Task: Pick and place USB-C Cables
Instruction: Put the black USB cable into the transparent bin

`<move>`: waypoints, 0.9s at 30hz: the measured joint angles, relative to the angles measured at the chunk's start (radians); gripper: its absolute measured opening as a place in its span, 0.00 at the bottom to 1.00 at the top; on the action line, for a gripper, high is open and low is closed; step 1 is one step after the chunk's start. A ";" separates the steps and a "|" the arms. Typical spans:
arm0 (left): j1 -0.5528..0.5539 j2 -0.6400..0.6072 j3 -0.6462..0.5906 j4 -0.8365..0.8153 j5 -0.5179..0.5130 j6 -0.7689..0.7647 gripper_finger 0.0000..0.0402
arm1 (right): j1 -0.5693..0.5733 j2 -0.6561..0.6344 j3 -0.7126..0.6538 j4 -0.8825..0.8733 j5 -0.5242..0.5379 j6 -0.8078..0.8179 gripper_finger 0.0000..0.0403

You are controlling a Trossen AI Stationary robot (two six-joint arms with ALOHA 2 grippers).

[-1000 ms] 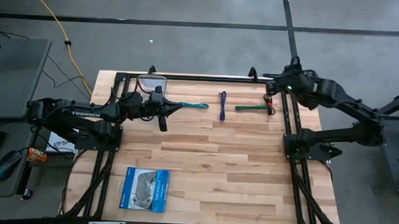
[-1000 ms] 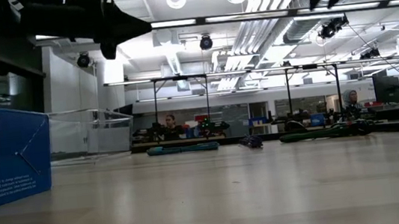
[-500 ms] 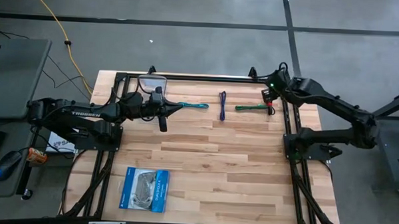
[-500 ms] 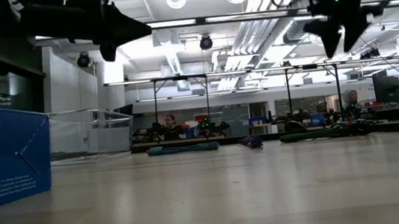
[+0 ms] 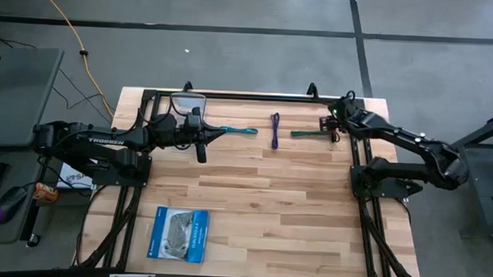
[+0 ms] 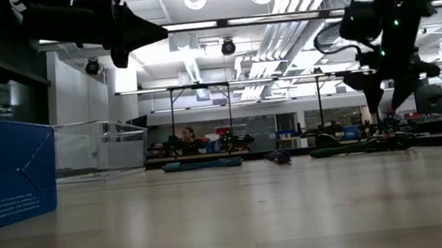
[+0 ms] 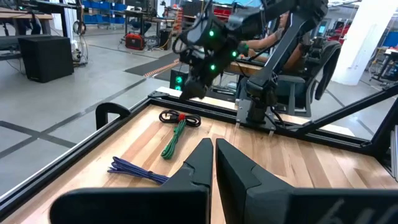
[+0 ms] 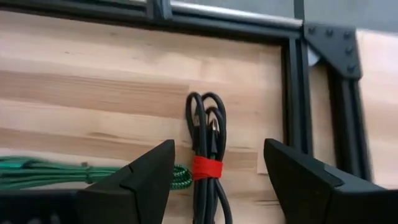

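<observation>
The right tool (image 5: 332,123) hung spread wide over the red-banded black cable at the end of the green cable (image 8: 206,163) near the surface's far right corner, apparently straddling it to grasp, while the left tool (image 7: 213,163), closed and seemingly empty, waited near the teal cable (image 5: 240,131).

The high view looks straight down on the pale wooden plank table (image 5: 261,197). The low view skims it toward 12 o'clock. Both wrist views, close in, share the green braided cable (image 7: 174,140) (image 8: 37,173).
</observation>
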 joint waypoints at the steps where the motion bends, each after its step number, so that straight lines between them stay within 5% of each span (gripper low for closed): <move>1: 0.000 0.000 0.000 0.000 0.000 0.000 0.00 | 0.000 0.000 -0.021 0.022 0.002 0.008 0.60; 17: 0.000 0.000 0.000 0.000 0.000 0.000 0.00 | 0.000 0.008 -0.187 0.281 0.011 0.098 0.60; 27: 0.000 0.000 0.000 0.000 0.000 0.000 0.00 | 0.000 0.215 -0.188 0.420 0.019 0.109 0.60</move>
